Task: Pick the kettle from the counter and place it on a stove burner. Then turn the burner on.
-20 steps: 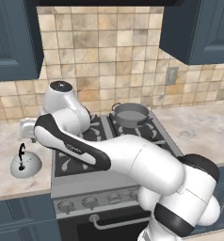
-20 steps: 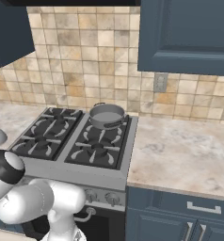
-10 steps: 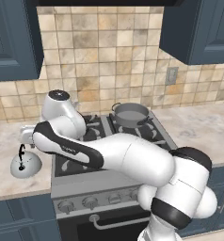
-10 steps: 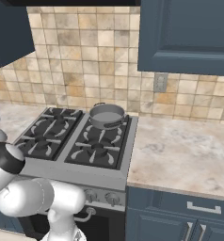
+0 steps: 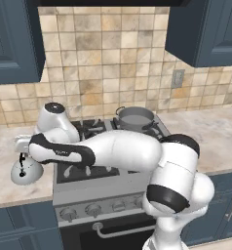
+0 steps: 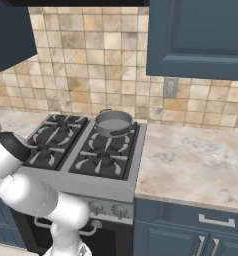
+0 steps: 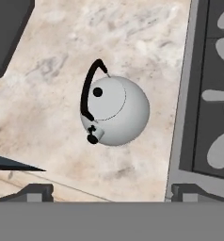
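Observation:
The kettle (image 7: 117, 112), a small silver-grey dome with a thin black handle (image 7: 89, 87), stands upright on the beige marbled counter (image 7: 48, 70) just left of the stove (image 7: 212, 94). My gripper (image 7: 112, 192) hangs open right above it, with nothing between its fingertips (image 7: 36, 192). From the left base, the kettle (image 5: 26, 172) sits under my gripper (image 5: 21, 148), and my arm covers much of the front-left stove burner (image 5: 76, 171). That stove burner (image 6: 45, 153) lies bare in the right base view.
A wider grey two-handled pot (image 5: 136, 117) stands on the back-right burner. The stove knobs (image 5: 93, 210) line the front panel. A long stretch of counter (image 6: 191, 165) runs right of the stove. Dark blue wall cabinets (image 5: 10, 39) hang above.
My arm has swung left and down, bringing the hand over the kettle. The jaws stay open, and the kettle and pot have not moved.

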Tool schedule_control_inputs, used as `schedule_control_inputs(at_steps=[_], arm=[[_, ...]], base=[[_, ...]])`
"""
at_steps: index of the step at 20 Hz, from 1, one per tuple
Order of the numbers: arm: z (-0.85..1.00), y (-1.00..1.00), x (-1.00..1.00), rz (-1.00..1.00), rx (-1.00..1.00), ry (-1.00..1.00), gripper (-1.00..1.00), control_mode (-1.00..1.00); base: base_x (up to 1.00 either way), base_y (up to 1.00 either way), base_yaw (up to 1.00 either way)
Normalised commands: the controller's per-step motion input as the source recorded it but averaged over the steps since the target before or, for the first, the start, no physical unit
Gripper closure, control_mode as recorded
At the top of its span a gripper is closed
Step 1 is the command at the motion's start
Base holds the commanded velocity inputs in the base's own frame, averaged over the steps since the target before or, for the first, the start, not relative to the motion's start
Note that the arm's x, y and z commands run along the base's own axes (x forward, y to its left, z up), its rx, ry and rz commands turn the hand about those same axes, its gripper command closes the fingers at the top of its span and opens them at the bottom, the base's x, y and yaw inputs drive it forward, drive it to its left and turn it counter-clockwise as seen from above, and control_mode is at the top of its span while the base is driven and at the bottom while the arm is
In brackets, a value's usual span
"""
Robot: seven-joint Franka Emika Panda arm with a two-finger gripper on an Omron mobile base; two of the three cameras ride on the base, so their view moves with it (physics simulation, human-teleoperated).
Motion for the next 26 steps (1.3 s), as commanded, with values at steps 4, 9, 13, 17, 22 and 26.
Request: schedule_control_inputs(at_steps=[4, 9, 13, 17, 22, 26], arm=[[-0.14, 0.48, 0.45, 0.0, 0.0, 0.06, -1.0, -1.0], [-0.15, 0.38, 0.35, 0.0, -0.02, 0.09, -1.0, -1.0], [-0.1, 0.18, 0.09, 0.0, -0.09, 0.16, -1.0, -1.0], [-0.05, 0.14, 0.04, 0.0, -0.02, 0.08, -1.0, -1.0], [0.0, 0.28, 0.18, 0.0, -0.02, 0.04, -1.0, -1.0], [-0.01, 0.29, 0.23, 0.0, -0.04, 0.05, -1.0, -1.0]], base=[[0.0, 0.0, 0.0], [0.0, 0.0, 0.0], [0.0, 0.0, 0.0], [0.0, 0.0, 0.0], [0.0, 0.0, 0.0], [0.0, 0.0, 0.0]])
